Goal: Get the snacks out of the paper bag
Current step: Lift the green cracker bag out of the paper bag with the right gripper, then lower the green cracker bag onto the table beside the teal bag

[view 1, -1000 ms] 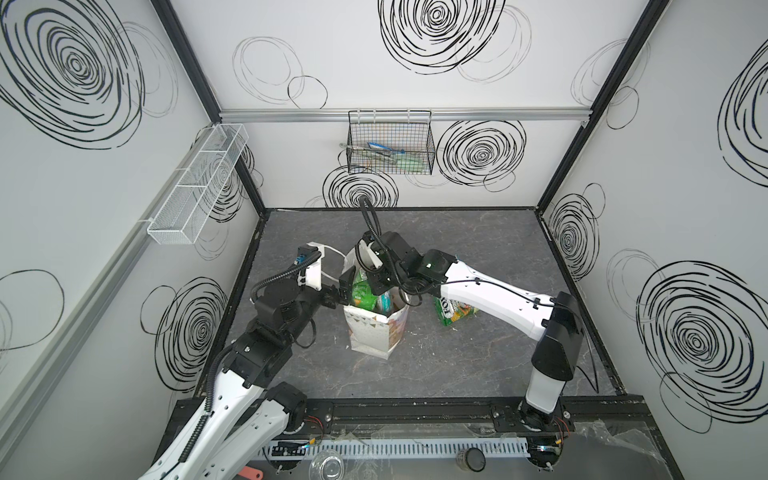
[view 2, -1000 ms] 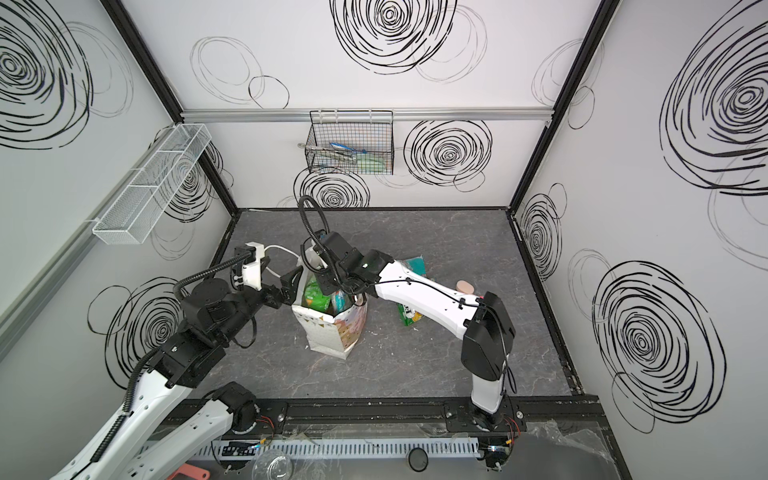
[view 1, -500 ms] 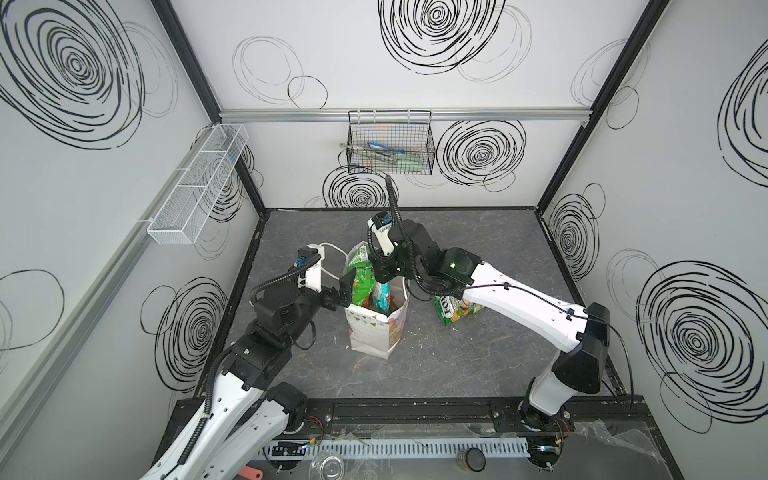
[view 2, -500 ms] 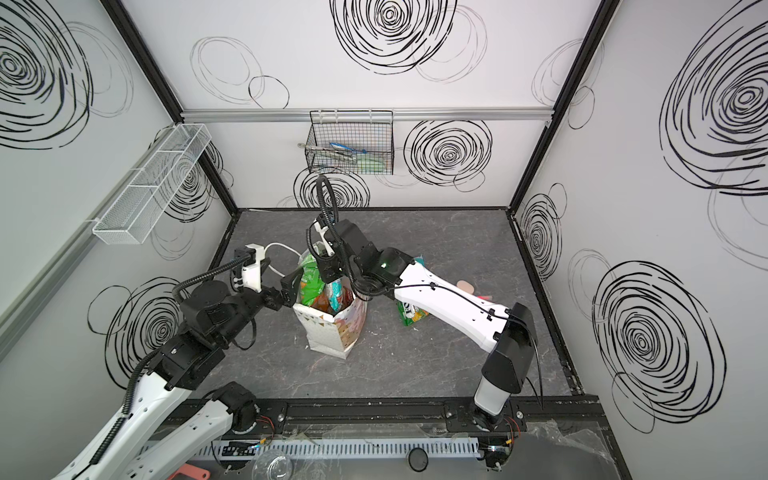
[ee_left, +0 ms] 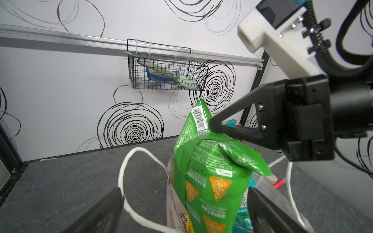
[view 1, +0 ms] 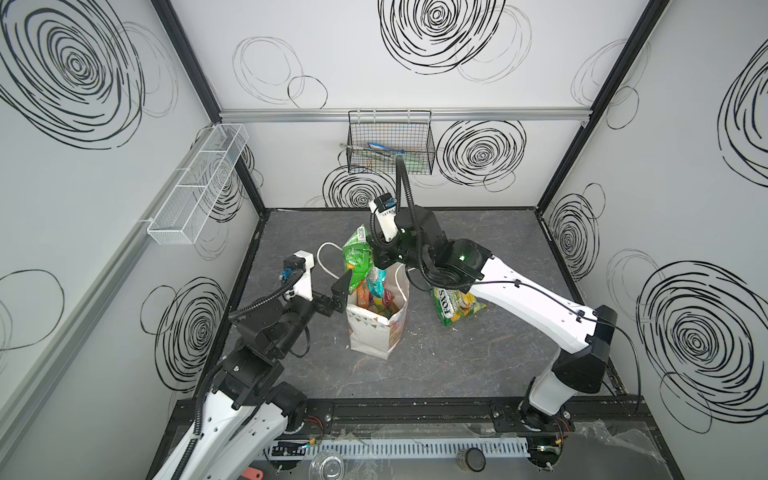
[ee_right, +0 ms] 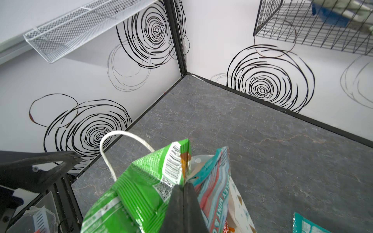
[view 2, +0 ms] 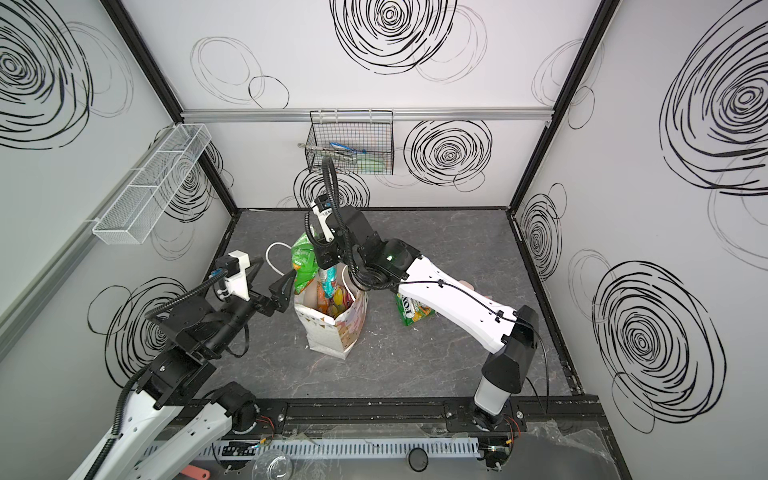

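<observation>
I'm in a lab robot booth: 3 white walls [view 1: 357,83] with scribbled swirls, black frame posts [view 1: 187,62], grey floor [view 1: 478,353], wire basket [view 1: 390,145].

Paper gift bag [view 1: 376,332]: 1, w/ 2 cord handles [ee_left: 123,175]. Snack pkts: 1 green chip pkt [view 1: 357,257], 1 teal striped mint pkt [view 1: 376,279], 1 FOX'S pkt [view 1: 453,305], 1 plain teal pkt [ee_right: 306,225]. At least 2 more inside the bag, an orange pkt [view 1: 362,296] and a yellow pkt [view 1: 380,307]; exact no. unclear. Pink-red stick [ee_left: 279,184]: 1. Black wire basket [view 1: 390,145]: 1. White mesh shelf [view 1: 199,183]: 1, 3 compartments. Robot arms [view 1: 532,299]: 2.
</observation>
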Controlling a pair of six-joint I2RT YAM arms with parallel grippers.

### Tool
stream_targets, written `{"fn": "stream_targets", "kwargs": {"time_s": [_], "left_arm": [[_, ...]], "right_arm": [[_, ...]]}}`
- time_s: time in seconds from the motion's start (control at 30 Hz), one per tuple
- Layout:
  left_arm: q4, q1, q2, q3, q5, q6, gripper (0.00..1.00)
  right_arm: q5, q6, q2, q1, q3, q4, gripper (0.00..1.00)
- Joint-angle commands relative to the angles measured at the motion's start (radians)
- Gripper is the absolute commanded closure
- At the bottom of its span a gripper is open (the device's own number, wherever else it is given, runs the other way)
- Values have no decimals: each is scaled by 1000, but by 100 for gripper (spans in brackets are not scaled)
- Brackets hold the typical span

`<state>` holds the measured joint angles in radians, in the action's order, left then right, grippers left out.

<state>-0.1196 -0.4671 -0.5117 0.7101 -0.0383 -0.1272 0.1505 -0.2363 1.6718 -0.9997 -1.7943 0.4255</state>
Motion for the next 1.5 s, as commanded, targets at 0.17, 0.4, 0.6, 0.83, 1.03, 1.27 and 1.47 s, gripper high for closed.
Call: {"fn": "stream_targets", "kwargs": {"time_s": [0.17, 0.4, 0.6, 0.83, 1.03, 1.27, 1.47], "left_arm": [[124, -13, 45, -34, 141, 32, 3], [160, -20, 64, -51, 224, 43, 4], [183, -29, 64, -59, 316, 55, 4], [209, -45, 58, -67, 410, 60, 4], [198, -57, 55, -64, 410, 76, 4], [226, -69, 50, -73, 489, 70, 4], [247, -70, 20, -74, 532, 47, 4]], "right_arm": [[32, 30, -59, 11, -91, -86, 100], [43, 44, -94, 10, -125, -109, 100], [113, 88, -134, 13, -134, -127, 100], [169, 117, -204, 61, -115, -126, 100], [145, 89, -300, 171, -35, -152, 100], [113, 26, -415, 343, 125, -178, 100], [13, -74, -498, 526, 342, -218, 100]]}}
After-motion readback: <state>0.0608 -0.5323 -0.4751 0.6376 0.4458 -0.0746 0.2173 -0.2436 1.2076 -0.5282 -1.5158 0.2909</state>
